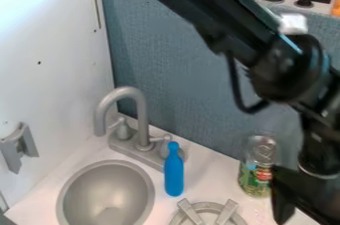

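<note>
The black robot arm (219,25) slants down over the white bench (209,176). A round grey sink (106,189) lies at left, a curved grey faucet (141,114) behind it. The black end effector (293,209) is at lower right; whether open or closed, I cannot tell. Just beside it, an upright metal can with a green-and-red label (256,171) stands right of a blue pin-shaped object (174,175).
</note>
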Motion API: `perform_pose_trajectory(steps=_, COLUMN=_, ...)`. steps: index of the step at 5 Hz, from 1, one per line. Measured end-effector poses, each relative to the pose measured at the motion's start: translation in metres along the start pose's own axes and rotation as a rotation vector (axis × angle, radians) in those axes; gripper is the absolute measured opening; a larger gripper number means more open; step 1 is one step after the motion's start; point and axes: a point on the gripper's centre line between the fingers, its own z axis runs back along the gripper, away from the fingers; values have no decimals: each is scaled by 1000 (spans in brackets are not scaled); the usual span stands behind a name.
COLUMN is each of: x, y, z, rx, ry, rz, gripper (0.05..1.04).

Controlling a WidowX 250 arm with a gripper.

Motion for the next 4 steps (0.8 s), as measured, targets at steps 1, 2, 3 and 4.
perform_pose_trajectory(steps=1, x=10, y=-13, z=-15, rx=0, ry=25, rz=-53, gripper=1001)
perform_pose_trajectory(steps=2, x=17, y=-23, z=-31, rx=2, ry=57, rz=-97, gripper=1001)
perform_pose_trajectory(steps=3, x=25, y=-29, z=-43, rx=2, ry=74, rz=-116, gripper=1001)
perform_pose_trajectory(steps=4, x=27, y=-34, z=-54, rx=5, ry=106, rz=-153, gripper=1001)
